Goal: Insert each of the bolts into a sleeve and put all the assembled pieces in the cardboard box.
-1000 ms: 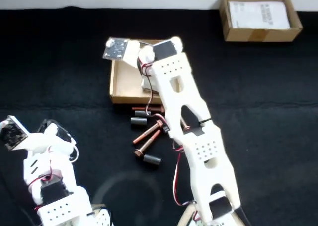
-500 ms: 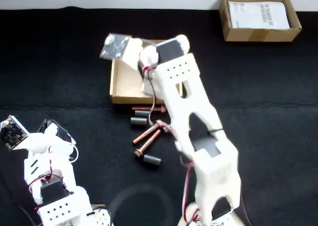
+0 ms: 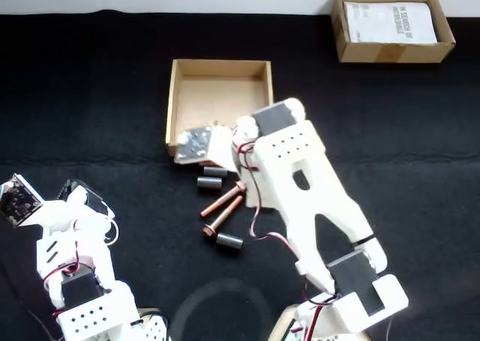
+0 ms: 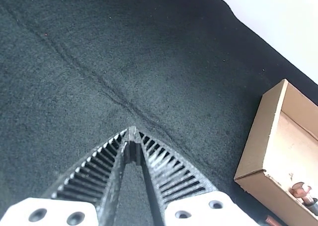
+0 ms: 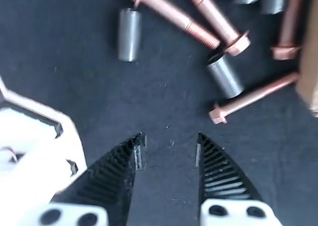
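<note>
The open cardboard box (image 3: 217,101) lies at the middle back of the black cloth. In the left wrist view a copper piece (image 4: 301,190) rests inside the box (image 4: 271,136), at its near corner. Loose copper bolts (image 3: 223,199) (image 3: 223,218) and grey sleeves (image 3: 209,183) (image 3: 229,241) lie in front of the box. My right arm (image 3: 300,169) has its wrist over the box's front wall. My right gripper (image 5: 169,144) is open and holds nothing, above bare cloth short of a bolt (image 5: 253,97) and a sleeve (image 5: 224,76). My left gripper (image 4: 133,134) is shut and holds nothing, at the near left.
A second cardboard box (image 3: 391,28) with a printed sheet inside stands at the back right. My left arm (image 3: 71,236) sits at the near left corner. Another sleeve (image 5: 128,35) and two bolts (image 5: 171,15) lie farther off on the cloth.
My right arm has drawn back from over the box toward the near side, so the box's inside now shows. The left arm has not moved.
</note>
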